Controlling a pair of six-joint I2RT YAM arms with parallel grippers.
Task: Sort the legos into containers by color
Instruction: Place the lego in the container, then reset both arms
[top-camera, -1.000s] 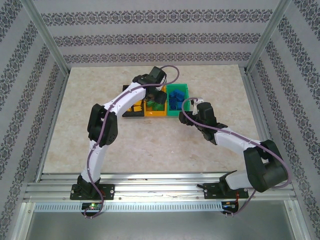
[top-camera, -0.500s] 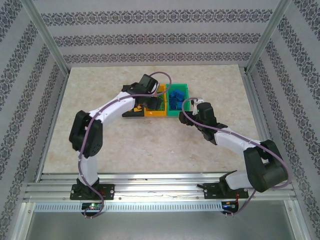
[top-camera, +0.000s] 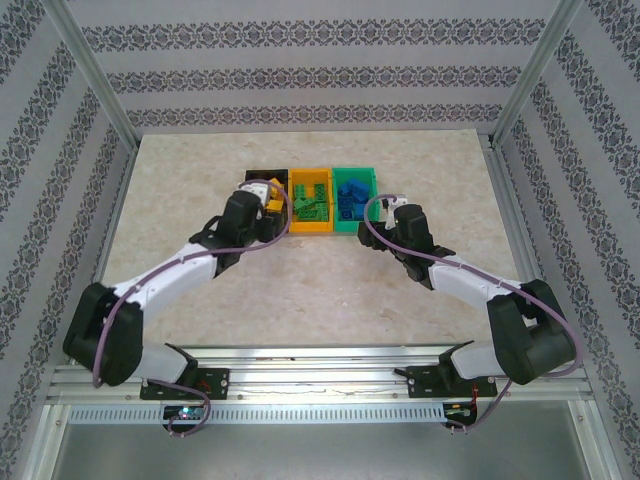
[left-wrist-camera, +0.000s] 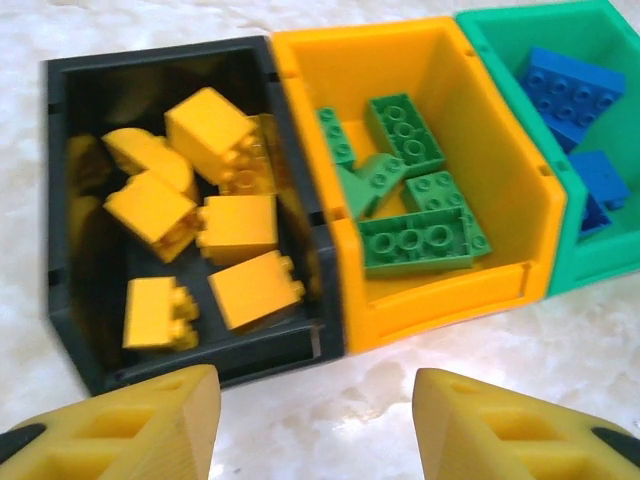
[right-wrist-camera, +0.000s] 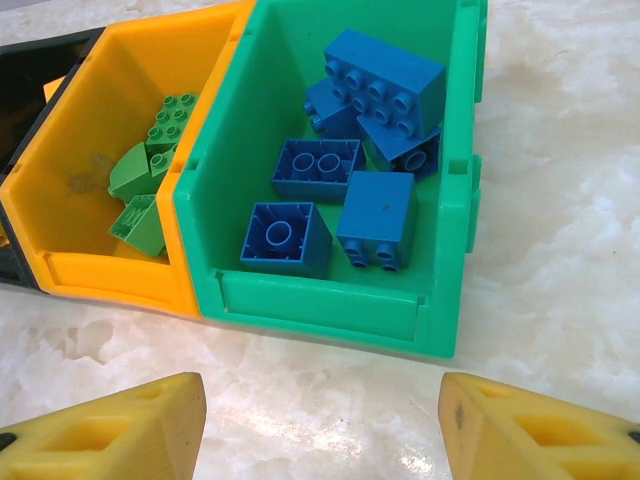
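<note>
Three containers stand in a row. The black bin (left-wrist-camera: 220, 365) holds several yellow legos (left-wrist-camera: 238, 228), the orange bin (left-wrist-camera: 440, 300) several green legos (left-wrist-camera: 415, 240), and the green bin (right-wrist-camera: 320, 305) several blue legos (right-wrist-camera: 385, 75). My left gripper (left-wrist-camera: 315, 425) hovers low over bare table just in front of the black and orange bins, open with nothing between its fingers. In front of the green bin, my right gripper (right-wrist-camera: 320, 425) is open too, over bare marble. From above, the left gripper (top-camera: 270, 200) sits at the black bin's near side and the right gripper (top-camera: 380, 212) beside the green bin (top-camera: 352, 197).
The marble-patterned table (top-camera: 300, 280) spreads out in front of the bins and to both sides. Aluminium frame posts and patterned walls enclose it on three sides. The arm bases sit on the rail (top-camera: 320, 375) at the near edge.
My left arm has pulled back from above the bins and swung to the near left, so its gripper is now in front of the black bin. The right arm has not moved.
</note>
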